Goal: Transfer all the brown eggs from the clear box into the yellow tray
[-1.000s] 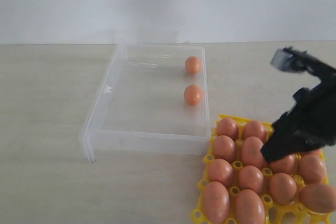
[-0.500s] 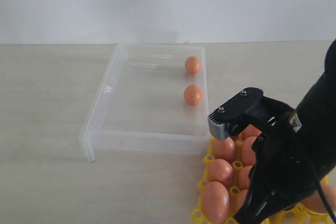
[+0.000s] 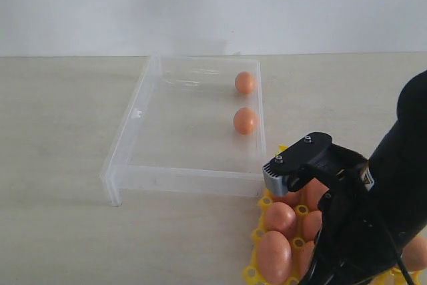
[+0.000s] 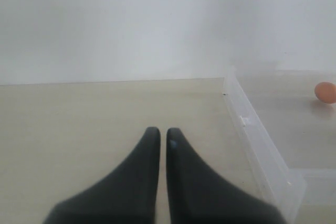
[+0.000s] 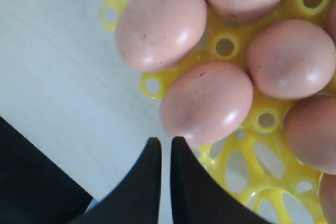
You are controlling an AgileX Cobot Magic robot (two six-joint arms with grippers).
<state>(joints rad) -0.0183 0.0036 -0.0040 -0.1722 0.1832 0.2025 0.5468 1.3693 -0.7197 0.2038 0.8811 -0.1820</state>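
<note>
Right gripper [image 5: 161, 142] has its fingers closed on nothing, beside smooth orange-brown, faintly speckled eggs [image 5: 206, 102] sitting in the yellow tray [image 5: 252, 134], near right. Left gripper [image 4: 158, 132] is closed too, empty. Two more eggs lie in the clear box [image 3: 180, 179], near its right wall.

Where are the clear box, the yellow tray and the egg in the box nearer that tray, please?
Clear box [image 3: 187, 179]: exterior view, front wall.
Yellow tray [image 5: 212, 46]: right wrist view, knob rim.
Egg nearer the tray [image 3: 245, 120]: exterior view, shell middle.
</note>
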